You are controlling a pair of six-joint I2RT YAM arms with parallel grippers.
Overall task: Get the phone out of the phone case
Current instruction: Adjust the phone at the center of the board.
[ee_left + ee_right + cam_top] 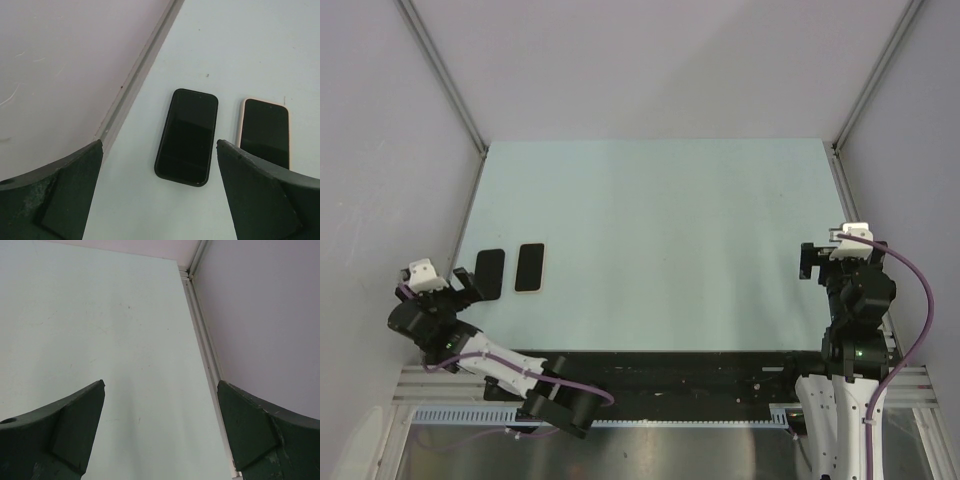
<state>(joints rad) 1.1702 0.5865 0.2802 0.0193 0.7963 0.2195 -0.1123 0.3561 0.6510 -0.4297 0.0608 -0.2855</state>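
Note:
Two flat dark slabs lie side by side on the pale table at the left. The left one [490,273] [187,136] is all black with a rounded raised rim. The right one [530,267] [265,132] has a black face inside a beige rim, like a phone in a case. Which is the phone and which the bare case I cannot tell. My left gripper [465,282] [159,145] hovers open just in front of the black slab, touching nothing. My right gripper [820,255] [160,384] stands open over bare table at the far right.
Grey-pink walls enclose the table [660,240] on the left, back and right. A metal rail [135,80] runs along the left wall close to the black slab. Another rail [205,340] runs beside my right gripper.

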